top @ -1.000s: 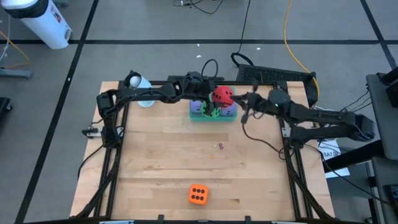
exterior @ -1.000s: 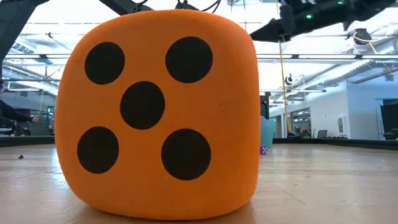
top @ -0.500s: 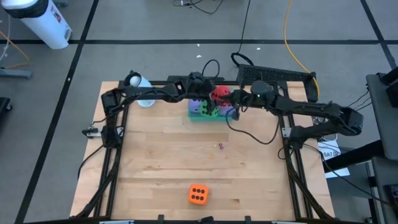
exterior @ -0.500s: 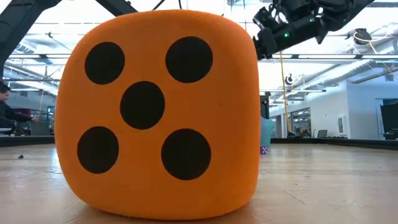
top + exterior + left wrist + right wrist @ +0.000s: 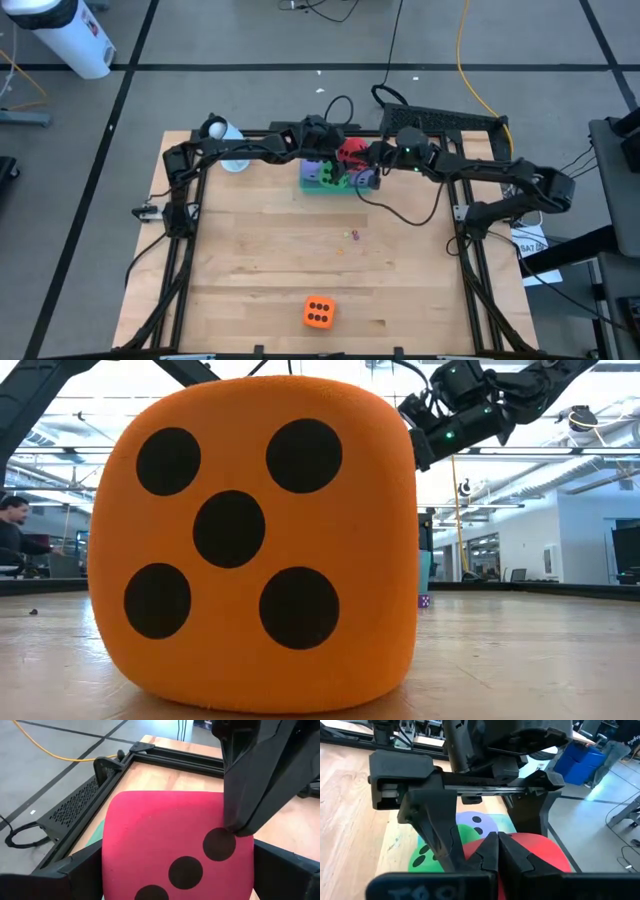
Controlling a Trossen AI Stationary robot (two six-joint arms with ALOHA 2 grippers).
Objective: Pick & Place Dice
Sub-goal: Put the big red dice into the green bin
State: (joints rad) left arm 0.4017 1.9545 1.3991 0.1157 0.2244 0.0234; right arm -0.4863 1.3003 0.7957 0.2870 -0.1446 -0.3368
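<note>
The red die [image 5: 351, 154] sits atop the green [image 5: 333, 178] and purple dice [image 5: 366, 179] in the tray [image 5: 318, 188] at the bench's far edge. The left gripper [image 5: 338, 157] straddles it, fingers wide apart. The right gripper [image 5: 372, 160], closed and empty, touches its top. An orange die [image 5: 318, 312] lies near the front edge.

Matt, foam-like orange die [image 5: 250, 545] — fine-grained surface, smooth pale wood table [image 5: 260, 260], matt black frame [image 5: 180, 270]
</note>
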